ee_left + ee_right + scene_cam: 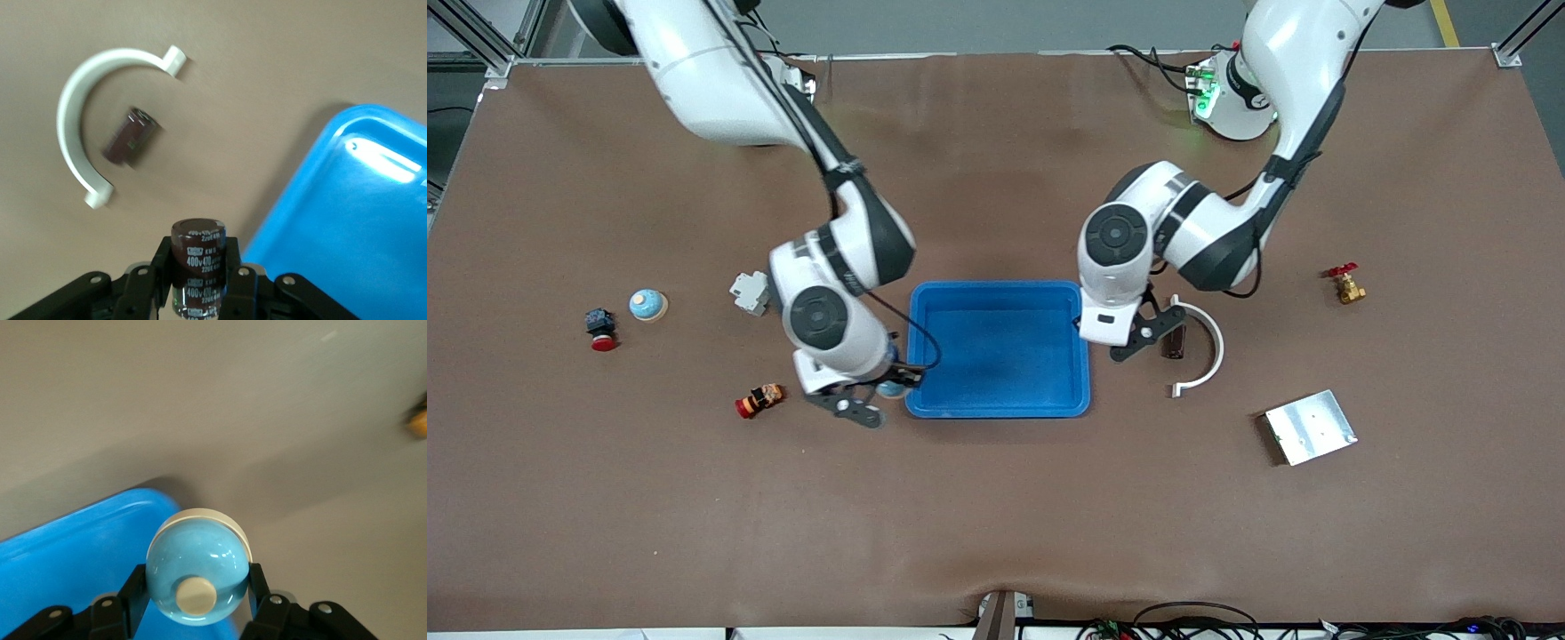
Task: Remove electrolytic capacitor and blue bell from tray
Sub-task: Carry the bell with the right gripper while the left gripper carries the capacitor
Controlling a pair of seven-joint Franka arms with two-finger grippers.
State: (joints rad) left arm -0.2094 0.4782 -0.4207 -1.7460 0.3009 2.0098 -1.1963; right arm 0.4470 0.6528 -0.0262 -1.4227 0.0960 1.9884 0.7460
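My left gripper (1149,334) is shut on a dark brown capacitor (198,257) and holds it upright, over the table just off the blue tray's (998,404) edge toward the left arm's end. A second brown capacitor (130,137) lies on the table inside a white arc (72,120); it also shows in the front view (1174,342). My right gripper (879,391) is shut on a light blue bell (198,573) with a cream button, over the tray's corner (67,547) at the right arm's end. A second blue bell (647,304) sits on the table toward the right arm's end.
A white breaker (751,292), a red-and-orange part (759,400) and a red push button (602,330) lie toward the right arm's end. The white arc (1208,348), a metal plate (1310,427) and a brass valve (1346,286) lie toward the left arm's end.
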